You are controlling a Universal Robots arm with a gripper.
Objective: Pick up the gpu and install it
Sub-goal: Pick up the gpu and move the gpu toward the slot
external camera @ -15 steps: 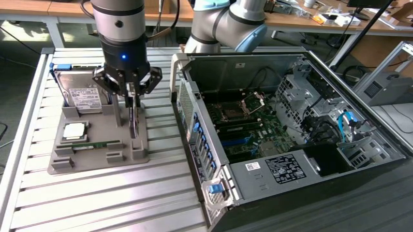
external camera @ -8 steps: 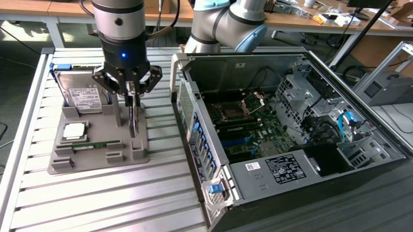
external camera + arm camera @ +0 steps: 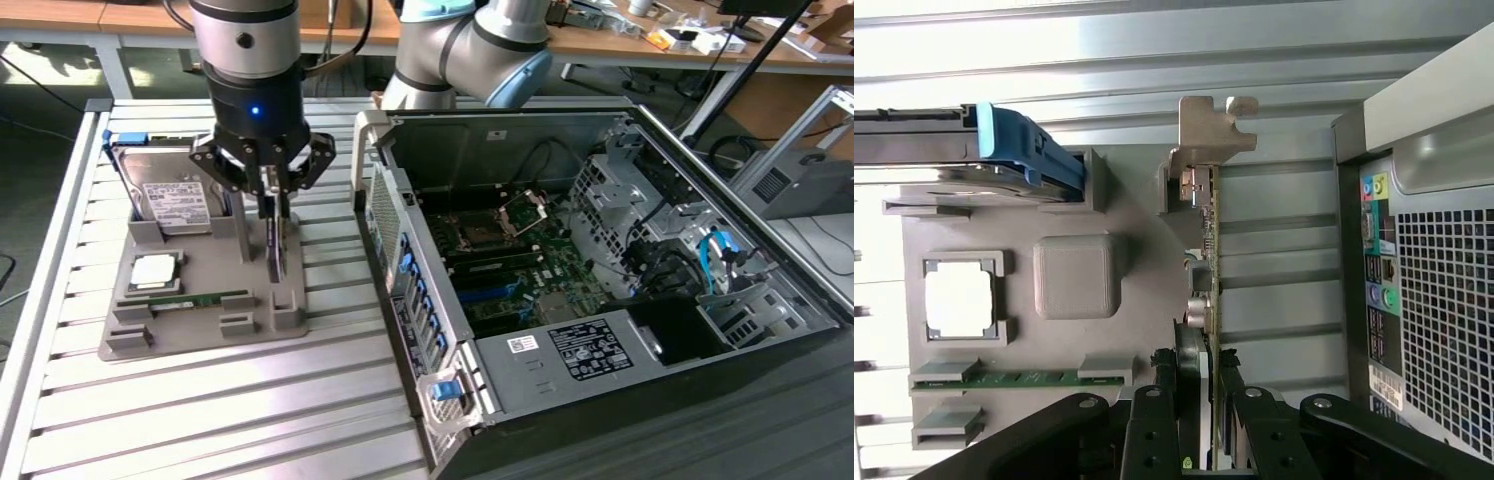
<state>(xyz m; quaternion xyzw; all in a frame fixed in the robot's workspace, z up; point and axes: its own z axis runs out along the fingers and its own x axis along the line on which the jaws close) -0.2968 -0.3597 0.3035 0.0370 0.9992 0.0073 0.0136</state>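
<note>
The gpu [image 3: 274,252] is a thin dark card standing on edge over the grey holder [image 3: 200,335], on the side nearest the computer case. My gripper [image 3: 271,195] comes down from above and is shut on the card's upper edge. In the wrist view the gpu [image 3: 1210,250] runs away from me edge-on, with its metal end bracket [image 3: 1209,125] at the far end. The black fingers [image 3: 1154,420] press on both faces of the card, so my gripper [image 3: 1199,390] holds it. Whether the card's lower edge still sits in the holder's slot I cannot tell.
The holder also carries a silver hard drive [image 3: 174,195] with a blue tab [image 3: 1024,150], a square processor [image 3: 151,270] and a green memory stick [image 3: 200,298]. The open computer case [image 3: 561,260] lies at the exterior view's right, its rear panel [image 3: 1434,280] close beside the card.
</note>
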